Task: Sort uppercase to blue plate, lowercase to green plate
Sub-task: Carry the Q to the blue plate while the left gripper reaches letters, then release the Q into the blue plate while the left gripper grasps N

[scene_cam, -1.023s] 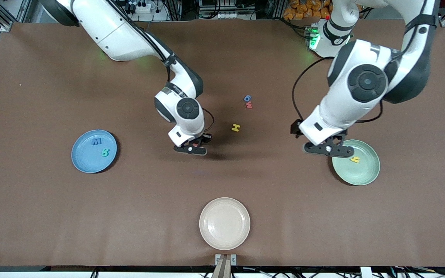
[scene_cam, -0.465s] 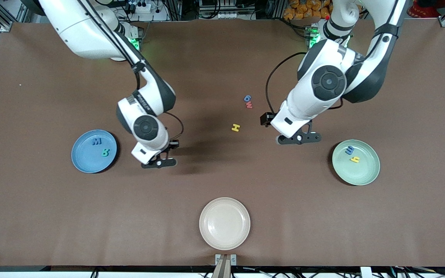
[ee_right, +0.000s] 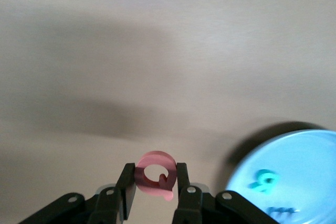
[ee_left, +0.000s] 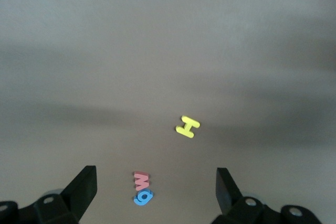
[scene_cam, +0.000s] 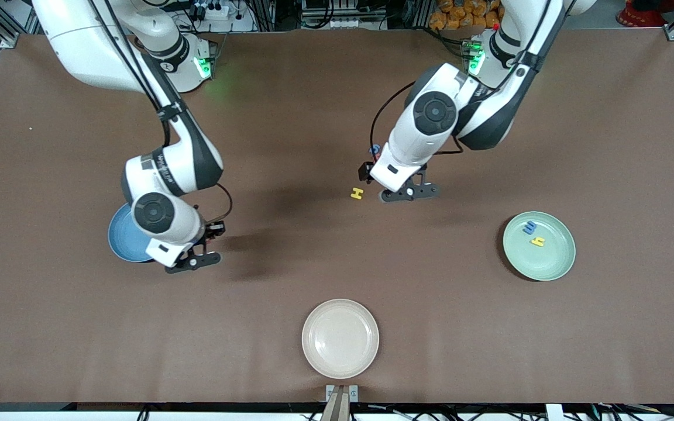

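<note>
My right gripper is shut on the red ring-shaped Q, held over bare table just beside the blue plate. That plate holds the teal letter and the blue M; the arm hides both in the front view. My left gripper is open and empty over the table beside the yellow H. In the left wrist view the dark red w and the blue g lie between its fingers, with the H close by. The green plate holds the blue m and the small yellow h.
A cream plate stands empty at the table edge nearest the front camera, midway between the two arms. The brown table top is bare around it.
My right arm has carried the red Q from mid-table to the blue plate's edge. My left gripper has left the blue m in the green plate and moved to the middle letters.
</note>
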Robot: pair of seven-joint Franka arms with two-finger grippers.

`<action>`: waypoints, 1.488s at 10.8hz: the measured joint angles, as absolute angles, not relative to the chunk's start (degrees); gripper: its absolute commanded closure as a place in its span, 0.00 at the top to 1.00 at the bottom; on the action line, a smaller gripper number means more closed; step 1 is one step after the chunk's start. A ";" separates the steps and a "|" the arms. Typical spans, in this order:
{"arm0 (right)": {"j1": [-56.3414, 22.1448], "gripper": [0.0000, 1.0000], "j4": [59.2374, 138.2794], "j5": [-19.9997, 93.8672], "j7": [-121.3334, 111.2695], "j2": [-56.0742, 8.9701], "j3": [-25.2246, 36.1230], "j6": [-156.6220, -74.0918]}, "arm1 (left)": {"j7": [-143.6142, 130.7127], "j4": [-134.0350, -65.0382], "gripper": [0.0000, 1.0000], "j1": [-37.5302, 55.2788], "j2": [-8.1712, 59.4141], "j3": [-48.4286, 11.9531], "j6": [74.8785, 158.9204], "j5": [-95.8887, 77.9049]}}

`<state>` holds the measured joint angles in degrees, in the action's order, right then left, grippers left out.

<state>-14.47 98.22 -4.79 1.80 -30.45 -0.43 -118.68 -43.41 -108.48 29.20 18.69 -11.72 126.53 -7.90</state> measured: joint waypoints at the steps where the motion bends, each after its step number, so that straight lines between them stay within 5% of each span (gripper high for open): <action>1: -14.44 0.21 98.50 -3.58 -2.63 -29.99 2.10 -118.52 | -43.62 -111.86 1.00 29.25 18.77 -12.67 130.85 -7.90; 9: -14.04 0.21 106.97 -2.72 -18.14 -25.02 9.77 -122.99 | -43.60 -128.26 1.00 29.47 19.86 -18.64 143.28 -2.29; 16: -6.78 0.23 110.05 -0.69 -36.09 -28.61 12.45 -133.45 | -46.74 -128.93 1.00 31.10 24.96 -18.87 148.90 -1.13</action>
<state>-6.78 110.05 -0.69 -36.09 -28.61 12.45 -133.45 -46.74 -128.93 31.10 24.96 -18.87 148.90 -1.13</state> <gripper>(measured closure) 0.639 0.000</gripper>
